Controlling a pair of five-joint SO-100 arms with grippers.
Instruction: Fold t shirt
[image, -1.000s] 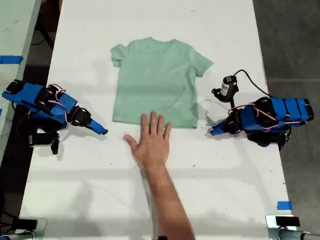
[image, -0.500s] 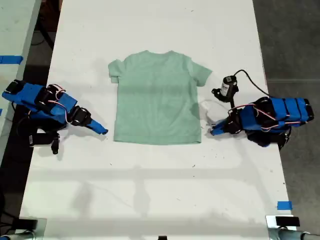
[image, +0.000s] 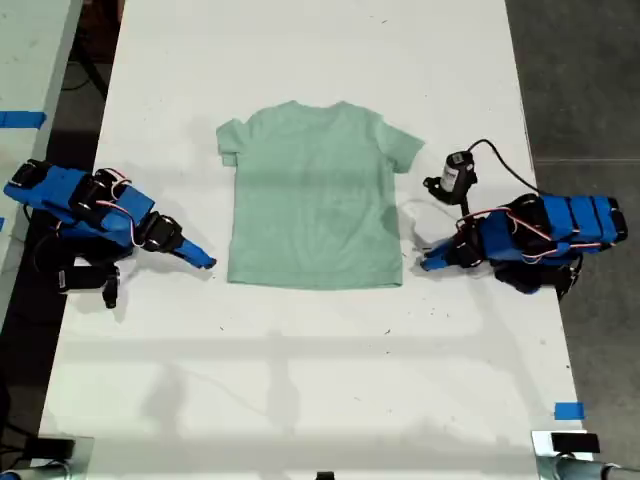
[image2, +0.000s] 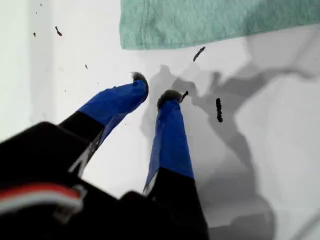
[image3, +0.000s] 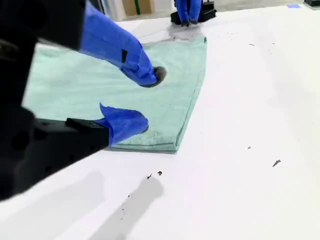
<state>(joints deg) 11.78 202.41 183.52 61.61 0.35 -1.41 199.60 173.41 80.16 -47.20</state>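
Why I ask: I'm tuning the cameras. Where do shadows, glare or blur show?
Exterior view: sharp, evenly lit, only faint shadows on the white table. First wrist view: hard dark shadows on the table beside my first tool; the t shirt edge is crisp. Second wrist view: my second tool looks soft, close to the lens.

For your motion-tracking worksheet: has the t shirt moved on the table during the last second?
Yes. The t shirt has slid toward the exterior view's bottom: its hem now lies lower against the unmoved blue arms, after a person's hand withdrew. It lies flat.
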